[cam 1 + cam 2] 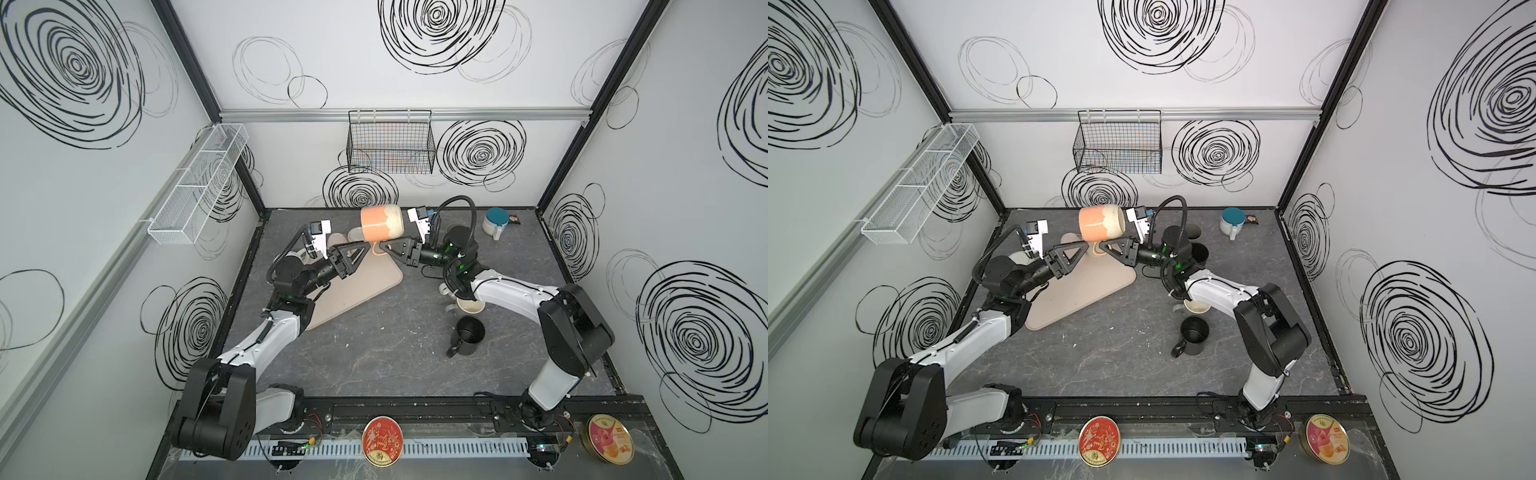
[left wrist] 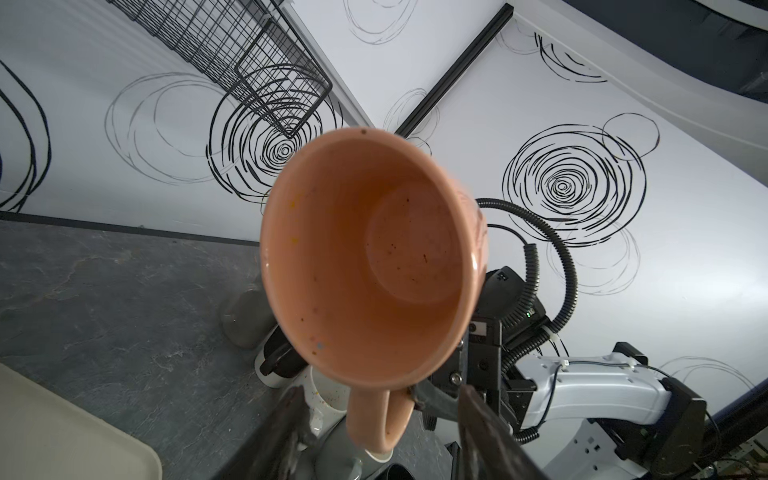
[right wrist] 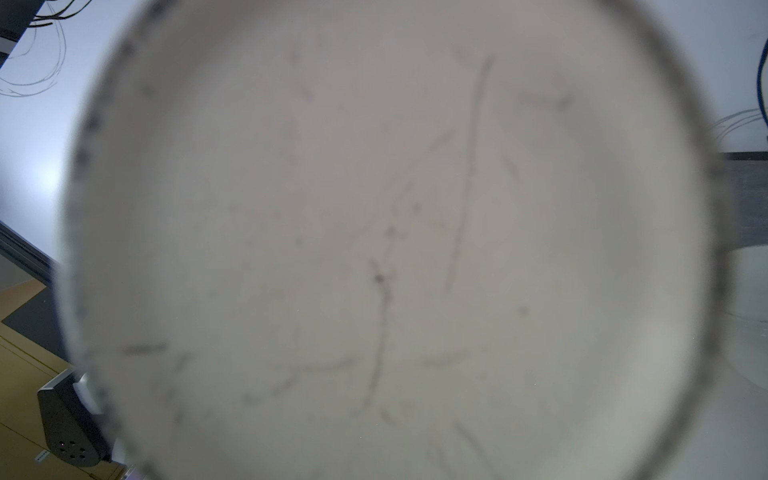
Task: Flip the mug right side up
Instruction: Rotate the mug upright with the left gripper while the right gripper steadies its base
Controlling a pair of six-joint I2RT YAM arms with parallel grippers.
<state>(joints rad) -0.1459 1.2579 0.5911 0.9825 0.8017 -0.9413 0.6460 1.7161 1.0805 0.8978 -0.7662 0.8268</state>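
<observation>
The mug (image 1: 381, 223) is glossy glazed ceramic, its base matt and scratched. The desk (image 1: 374, 357) has a matt, veined, stone-like surface. The wire basket (image 1: 390, 143) is black metal.

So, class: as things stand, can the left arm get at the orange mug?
Probably yes. The left gripper stands open right by the mouth of the mug, with nothing between them. The right gripper pinches only the handle, leaving the body free.

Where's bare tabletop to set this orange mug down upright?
Biggest bare patch: front-centre table, between the beige mat, the black mug and the front rail. The mat's middle is bare too. Crowded: cream mug and black mug by the right arm.
</observation>
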